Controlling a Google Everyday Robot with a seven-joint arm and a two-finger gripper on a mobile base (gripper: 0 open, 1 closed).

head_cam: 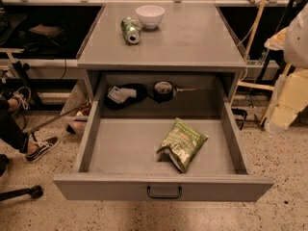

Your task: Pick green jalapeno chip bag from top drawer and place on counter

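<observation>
Control: Status on the claw?

Operator: My feed shows the claw at the right edge; it is spread wide open.

Control: Where is the target?

Operator: I see the green jalapeno chip bag point(182, 143) lying flat on the floor of the top drawer point(120, 148). It sits at about 4 o'clock from the floor's middle, near the right wall. The bag is crinkled and set at a slant, with its white label patch at the end nearest the drawer front. The drawer stands open toward me, and its dark loop handle point(164, 192) sits at 6 o'clock on the front panel.

Control: Anything else in there?

Operator: At 11 o'clock, back under the desk's front edge, I see a dark bundle with a white patch point(122, 94). Just beside it, at its 3 o'clock, is a dark roll of tape point(163, 90).

Control: And the desk?

Operator: On the desk point(192, 37) a green soda can point(130, 30) lies on its side at about 10 o'clock. A white bowl point(150, 16) stands upright at 11 o'clock, just beside the can; I cannot tell if they touch. The bag is well apart from both. A sneaker point(42, 148) rests on the speckled floor at 9 o'clock of my view.
</observation>
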